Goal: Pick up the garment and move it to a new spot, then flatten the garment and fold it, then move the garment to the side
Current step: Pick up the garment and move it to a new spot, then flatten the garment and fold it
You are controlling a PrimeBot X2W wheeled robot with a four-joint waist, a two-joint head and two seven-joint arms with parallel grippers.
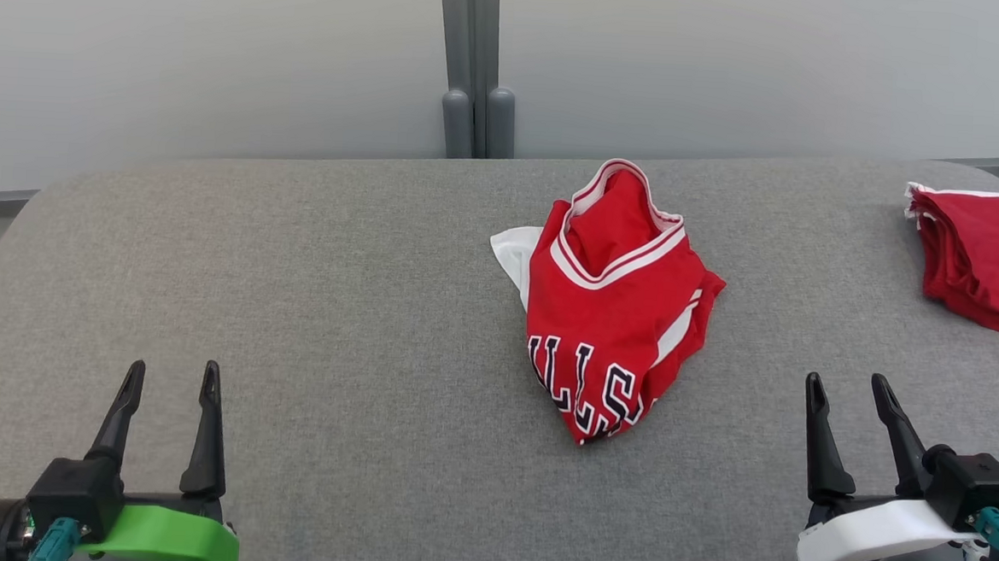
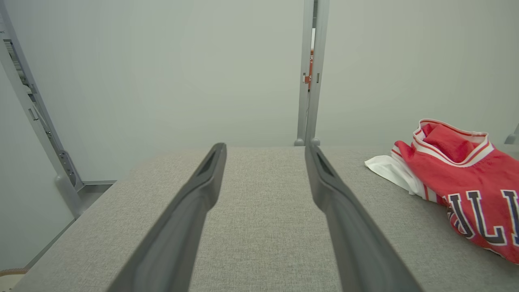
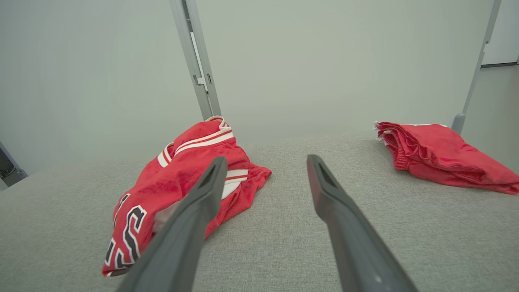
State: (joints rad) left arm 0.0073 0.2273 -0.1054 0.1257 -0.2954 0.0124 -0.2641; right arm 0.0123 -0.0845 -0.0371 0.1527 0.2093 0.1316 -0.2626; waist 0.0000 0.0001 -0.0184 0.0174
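Left gripper (image 1: 174, 369) and right gripper (image 1: 847, 382) both wide apart, empty. Red garment (image 1: 613, 312) crumpled mid table (image 1: 293, 304), nearer right. Risk: pinch bites several layers, won't flatten; right arm could snag folded red pile (image 1: 984, 255).

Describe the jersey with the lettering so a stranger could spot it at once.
Start at the grey padded table and find the grey post behind its far edge. Just in front of that post, near the table's middle, lies the jersey. It is a crumpled red heap with white-striped trim and dark block letters, unlike the plain red folded garment at the far right.
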